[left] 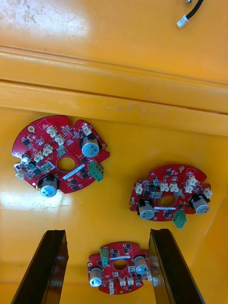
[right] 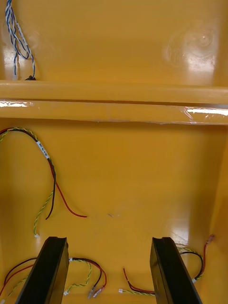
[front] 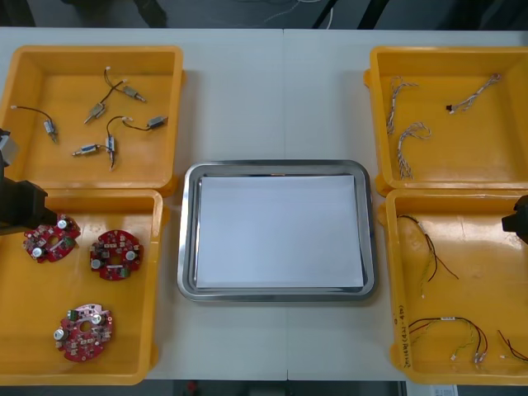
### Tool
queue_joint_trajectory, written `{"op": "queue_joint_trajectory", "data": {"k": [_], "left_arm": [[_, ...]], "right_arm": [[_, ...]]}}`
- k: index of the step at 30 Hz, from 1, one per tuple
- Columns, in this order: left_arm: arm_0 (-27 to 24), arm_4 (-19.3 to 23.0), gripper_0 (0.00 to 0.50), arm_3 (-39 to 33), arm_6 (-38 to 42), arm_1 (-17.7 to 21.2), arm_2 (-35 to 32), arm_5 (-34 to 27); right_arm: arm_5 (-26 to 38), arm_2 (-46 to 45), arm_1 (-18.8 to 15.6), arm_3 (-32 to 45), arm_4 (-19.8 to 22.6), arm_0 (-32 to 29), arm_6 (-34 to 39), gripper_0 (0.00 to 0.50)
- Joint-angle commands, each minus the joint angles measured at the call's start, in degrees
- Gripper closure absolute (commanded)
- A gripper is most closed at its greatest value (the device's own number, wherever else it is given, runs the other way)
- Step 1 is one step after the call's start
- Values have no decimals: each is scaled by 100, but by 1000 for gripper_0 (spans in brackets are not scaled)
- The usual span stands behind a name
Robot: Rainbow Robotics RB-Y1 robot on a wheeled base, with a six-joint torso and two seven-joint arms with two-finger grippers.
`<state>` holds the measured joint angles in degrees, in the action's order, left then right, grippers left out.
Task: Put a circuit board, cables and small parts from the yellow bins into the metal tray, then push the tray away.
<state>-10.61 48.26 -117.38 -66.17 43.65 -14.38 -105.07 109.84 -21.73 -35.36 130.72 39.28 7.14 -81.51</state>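
A: Left end effector?
B: Fingers spread, nothing gripped. One circuit board lies flat between the tips, close by one finger. Contact unclear. A second circuit board and a third circuit board lie farther out, toward the bin wall.
A: Position against the metal tray?
B: Left of the tray, over a yellow bin. The other bin left of the tray holds small metal parts on black leads.
A: Right end effector?
B: Also spread wide and empty, over a bin right of the tray. Red and yellow cables lie loose on its floor. Twisted blue and white cables lie in the neighbouring bin, also right of the tray.
A: The tray itself?
B: White inside, mid-surface, between the bin pairs.
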Motion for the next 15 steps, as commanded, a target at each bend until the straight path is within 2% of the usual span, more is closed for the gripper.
{"op": "queue_joint_trajectory", "data": {"k": [1,15], "left_arm": [[-161,52,0,-31,-124,267,-180,-49],[-161,52,0,-31,-124,267,-180,-49]], "right_arm": [[16,-165,-59,129,36,-72,197,0],[16,-165,-59,129,36,-72,197,0]]}}
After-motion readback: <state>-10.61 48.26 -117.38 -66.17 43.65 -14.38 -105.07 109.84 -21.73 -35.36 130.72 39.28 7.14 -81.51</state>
